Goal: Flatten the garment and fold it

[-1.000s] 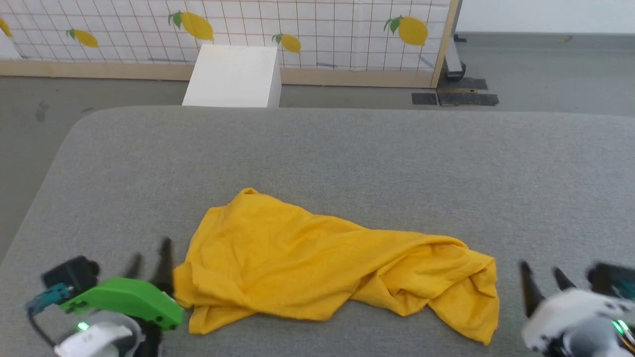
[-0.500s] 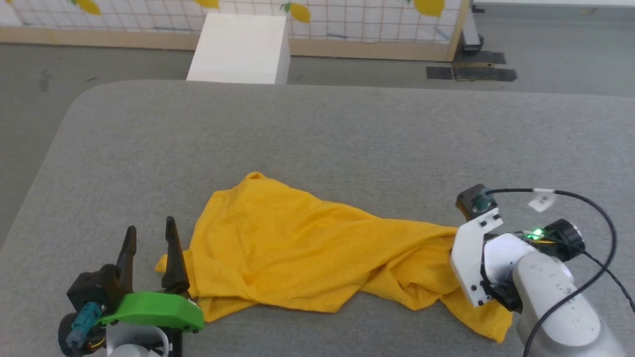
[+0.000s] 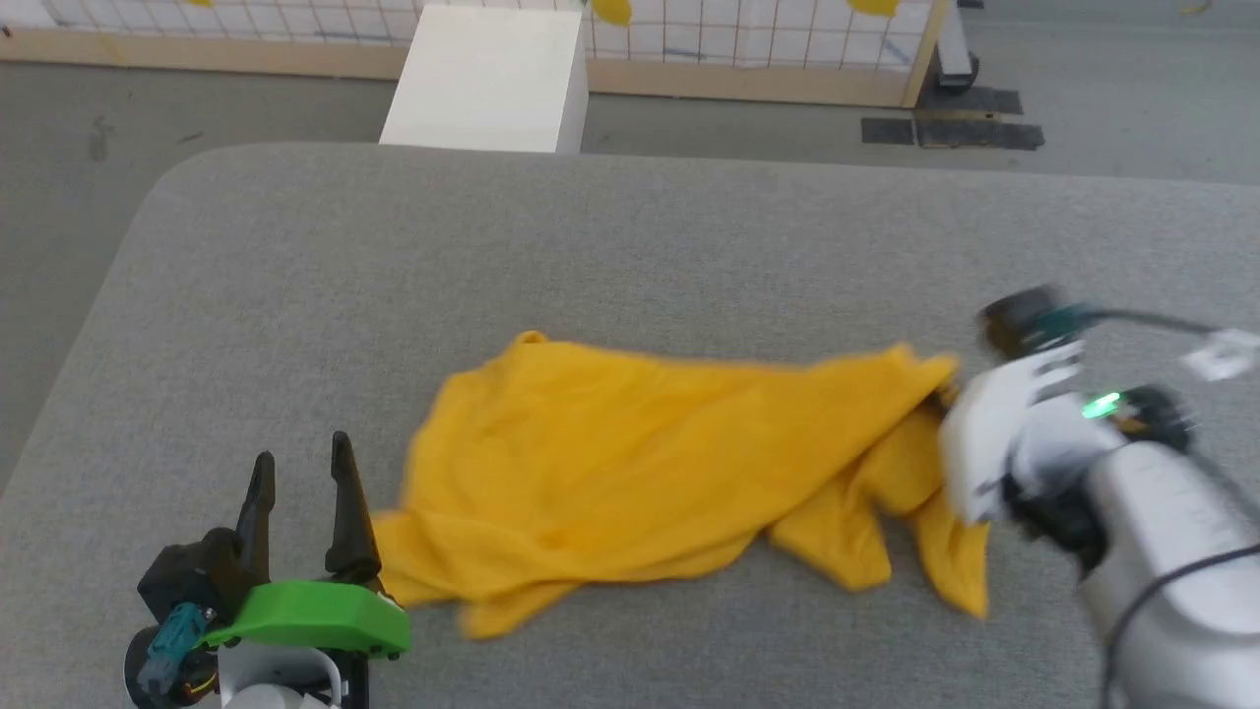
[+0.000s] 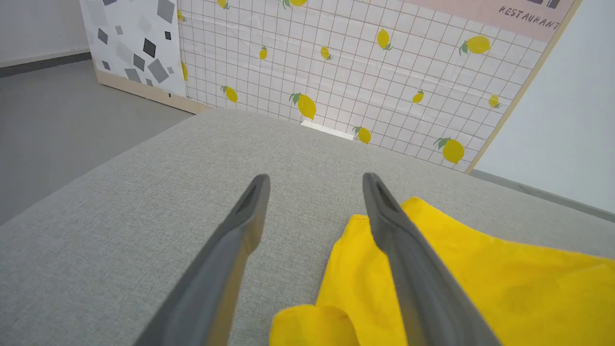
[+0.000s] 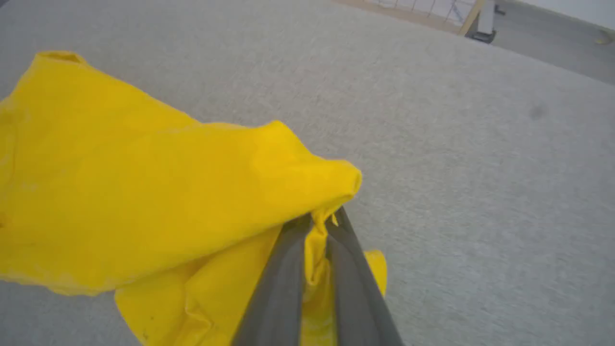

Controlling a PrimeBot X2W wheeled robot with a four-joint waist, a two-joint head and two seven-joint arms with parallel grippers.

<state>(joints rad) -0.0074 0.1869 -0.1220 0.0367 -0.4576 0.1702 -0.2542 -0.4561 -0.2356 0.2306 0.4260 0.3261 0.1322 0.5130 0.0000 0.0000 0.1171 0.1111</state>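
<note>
the yellow shirt [image 3: 630, 443] lay crumpled on the grey worktop [image 3: 591, 246], its right end clamped in the right claw [image 5: 321, 218]. the left claw [image 3: 300, 451] stood apart at its left edge.

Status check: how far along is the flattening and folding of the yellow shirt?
Done: right gripper is shut on the garment at its right end. In hand: that end looks raised off the grey surface; cloth crumpled. Remaining: flattening and all folds; left gripper is open at the left edge, holding nothing.
</note>
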